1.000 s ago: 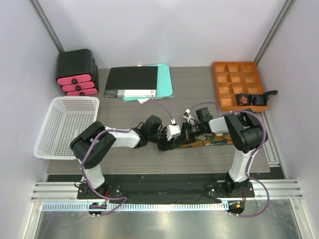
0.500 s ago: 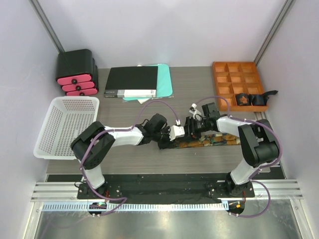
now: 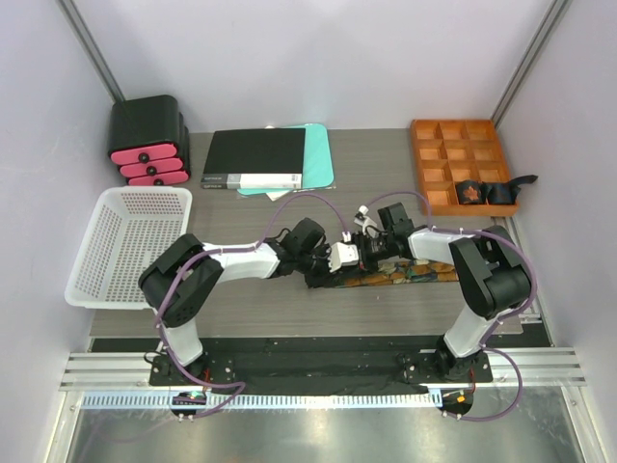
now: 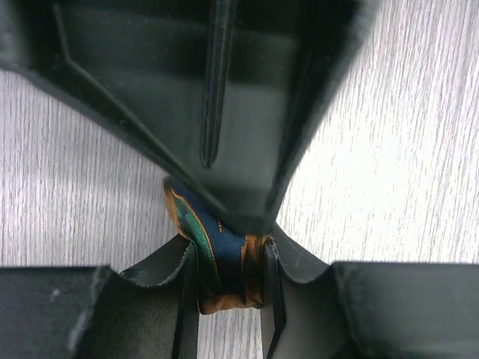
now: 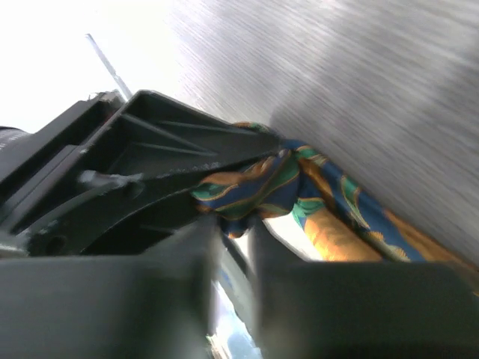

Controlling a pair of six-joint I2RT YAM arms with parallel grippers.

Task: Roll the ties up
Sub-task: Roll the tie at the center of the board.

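A dark tie [image 3: 415, 274] with orange, green and blue patterning lies flat across the near middle of the table, its left end bunched up. My left gripper [image 3: 337, 258] and right gripper [image 3: 360, 252] meet nose to nose over that end. In the left wrist view the left gripper [image 4: 228, 278] is shut on a folded wad of the tie [image 4: 223, 258]. In the blurred right wrist view the right gripper [image 5: 234, 232] pinches a fold of the tie [image 5: 329, 217] at its fingertips. Rolled ties [image 3: 469, 193] sit in the orange tray [image 3: 429, 164], one with its tail hanging over the rim.
A white basket [image 3: 130, 241] stands at the left edge. A black drawer unit with pink fronts [image 3: 147, 140] is at the back left. A black folder [image 3: 255, 154] on a teal sheet lies at the back middle.
The left gripper has stayed in place on the tie's bunched end. The right gripper lifted back a little, then moved in against the left one again.
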